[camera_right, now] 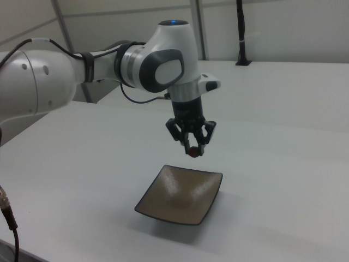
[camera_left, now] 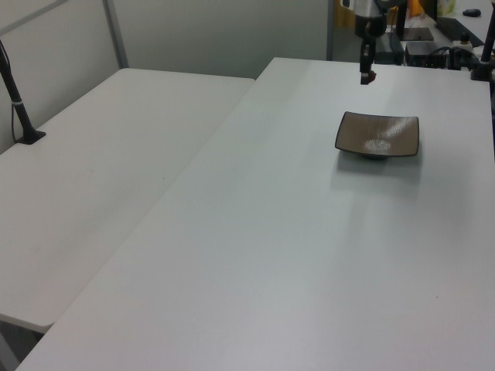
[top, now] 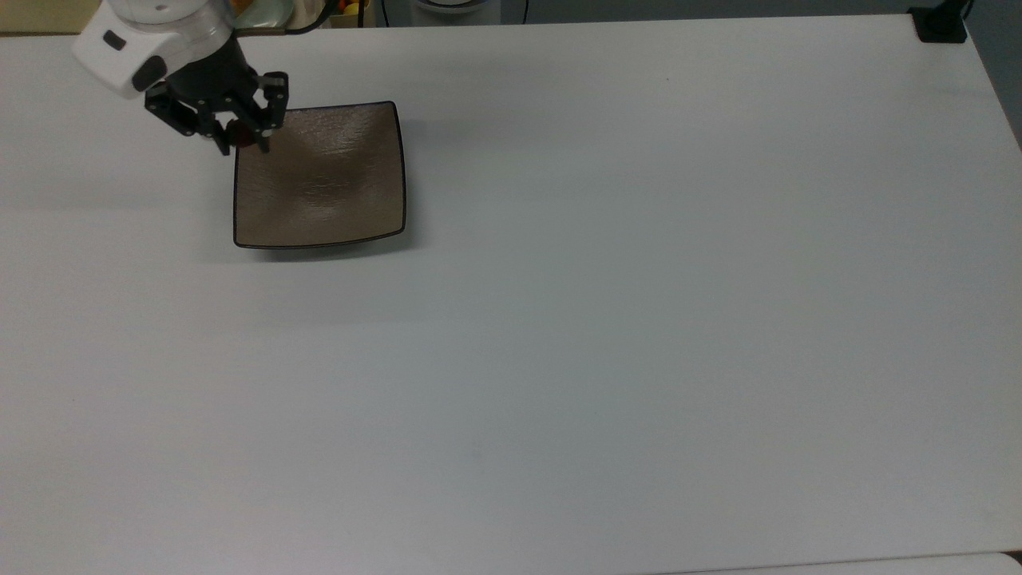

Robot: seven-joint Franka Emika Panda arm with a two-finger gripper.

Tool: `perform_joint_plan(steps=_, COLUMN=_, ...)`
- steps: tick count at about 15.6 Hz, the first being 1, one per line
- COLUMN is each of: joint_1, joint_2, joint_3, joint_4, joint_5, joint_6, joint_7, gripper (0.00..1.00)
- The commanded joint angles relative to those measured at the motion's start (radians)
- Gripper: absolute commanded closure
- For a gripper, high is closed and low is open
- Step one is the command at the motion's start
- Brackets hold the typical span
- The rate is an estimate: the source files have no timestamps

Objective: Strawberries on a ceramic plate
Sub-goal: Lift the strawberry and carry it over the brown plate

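Observation:
A square brown ceramic plate (top: 335, 192) (camera_left: 402, 137) (camera_right: 174, 204) with a thin dark rim lies on the white table, nothing on it. My gripper (top: 243, 142) (camera_left: 366, 77) (camera_right: 193, 152) hangs in the air, shut on a small dark red strawberry (top: 241, 136) (camera_right: 194, 152). In the top view it sits over the plate's upper left corner. In the right view it hovers well above the plate's far edge, fingers pointing down. In the left view the berry is small but can be made out.
The white table (top: 639, 319) stretches wide to the top view's right and bottom. A black mount (top: 940, 24) sits at its far right corner. In the left view a second white table (camera_left: 93, 178) adjoins on the left, with a black post (camera_left: 19, 108).

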Motion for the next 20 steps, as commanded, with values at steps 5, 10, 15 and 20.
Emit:
perform_joint_plan(steps=5, joint_1=0.042, joint_2=-0.065, joint_3=-0.006, joint_4=-0.165, joint_5=0.002, joint_6=-0.068, joint_7=-0.116, gripper=0.91)
perform_joint_plan(steps=10, joint_1=0.054, joint_2=-0.062, joint_3=-0.003, joint_4=-0.284, joint_5=0.000, joint_6=0.056, joint_7=-0.120, gripper=0.90)
perform_joint_plan(steps=15, joint_1=0.059, joint_2=-0.061, joint_3=-0.003, joint_4=-0.380, joint_5=0.000, joint_6=0.249, joint_7=-0.122, gripper=0.90)
perform_joint_plan(steps=20, joint_1=0.063, joint_2=-0.049, joint_3=-0.002, joint_4=-0.434, joint_5=0.000, joint_6=0.406, joint_7=-0.120, gripper=0.77)
